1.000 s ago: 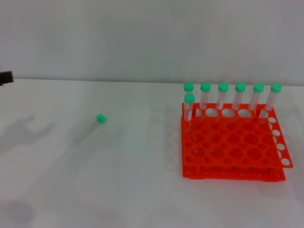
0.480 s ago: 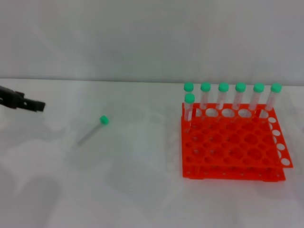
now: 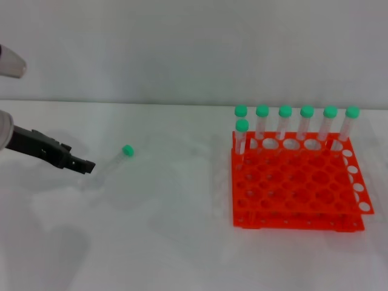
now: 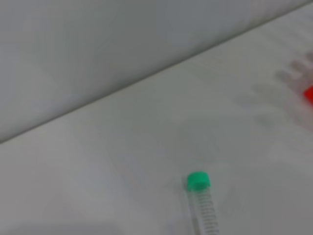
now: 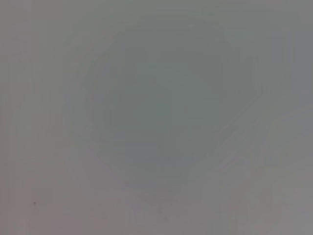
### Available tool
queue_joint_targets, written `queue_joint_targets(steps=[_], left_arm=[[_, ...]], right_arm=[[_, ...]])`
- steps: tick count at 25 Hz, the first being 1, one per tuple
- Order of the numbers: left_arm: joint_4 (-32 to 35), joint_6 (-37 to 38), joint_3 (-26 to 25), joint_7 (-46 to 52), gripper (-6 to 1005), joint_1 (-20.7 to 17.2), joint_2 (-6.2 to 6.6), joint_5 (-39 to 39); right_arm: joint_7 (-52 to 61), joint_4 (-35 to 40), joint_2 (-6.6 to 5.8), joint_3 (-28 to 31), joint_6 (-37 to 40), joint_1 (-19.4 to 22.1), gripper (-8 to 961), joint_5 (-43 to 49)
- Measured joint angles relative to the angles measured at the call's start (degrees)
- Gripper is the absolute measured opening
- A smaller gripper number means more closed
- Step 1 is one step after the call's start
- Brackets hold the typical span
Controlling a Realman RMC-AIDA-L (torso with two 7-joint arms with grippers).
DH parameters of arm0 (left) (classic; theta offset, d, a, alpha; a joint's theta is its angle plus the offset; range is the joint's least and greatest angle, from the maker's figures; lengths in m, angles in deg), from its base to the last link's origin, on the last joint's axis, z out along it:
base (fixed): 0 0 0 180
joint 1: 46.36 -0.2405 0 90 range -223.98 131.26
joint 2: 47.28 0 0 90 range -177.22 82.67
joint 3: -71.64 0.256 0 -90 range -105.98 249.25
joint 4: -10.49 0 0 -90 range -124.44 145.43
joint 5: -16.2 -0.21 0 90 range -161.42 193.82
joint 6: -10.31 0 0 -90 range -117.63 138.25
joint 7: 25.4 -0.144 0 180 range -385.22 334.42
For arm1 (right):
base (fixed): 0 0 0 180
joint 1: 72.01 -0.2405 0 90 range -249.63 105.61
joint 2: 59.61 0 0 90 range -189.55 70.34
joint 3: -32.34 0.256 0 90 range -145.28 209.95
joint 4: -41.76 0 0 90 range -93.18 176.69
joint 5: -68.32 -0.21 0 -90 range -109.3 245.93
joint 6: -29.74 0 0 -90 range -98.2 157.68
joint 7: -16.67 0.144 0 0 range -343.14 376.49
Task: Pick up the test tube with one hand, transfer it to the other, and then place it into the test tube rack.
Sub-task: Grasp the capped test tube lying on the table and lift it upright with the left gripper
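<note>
The test tube [image 3: 115, 162] lies flat on the white table, left of centre, its green cap [image 3: 127, 150] pointing toward the back right. In the left wrist view the same test tube [image 4: 201, 205] lies close ahead, cap [image 4: 198, 180] farthest from the camera. My left gripper [image 3: 85, 165], black, reaches in from the left edge. Its tip sits just left of the tube's lower end, and I cannot tell whether it touches. The orange-red test tube rack [image 3: 297, 222] stands at the right. The right gripper is out of view.
Several green-capped tubes [image 3: 285, 124] stand upright in the rack's back row, and one more [image 3: 241, 139] stands at its left edge. A sliver of the rack [image 4: 308, 93] shows in the left wrist view. A grey wall runs behind the table.
My left gripper has come in from the left edge, moving right and nearer to the lying tube. The tube and rack stay about where they were.
</note>
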Motion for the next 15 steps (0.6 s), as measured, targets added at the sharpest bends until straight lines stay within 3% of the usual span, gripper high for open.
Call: queue_joint_targets(steps=[15], left_arm=[[3.15,-8.06,-0.11,0.32,817,-1.24,-2.93,-1.20]], right_arm=[[0.10,0.33,0.00,-0.07,-2.69,-1.09,871,-0.08]])
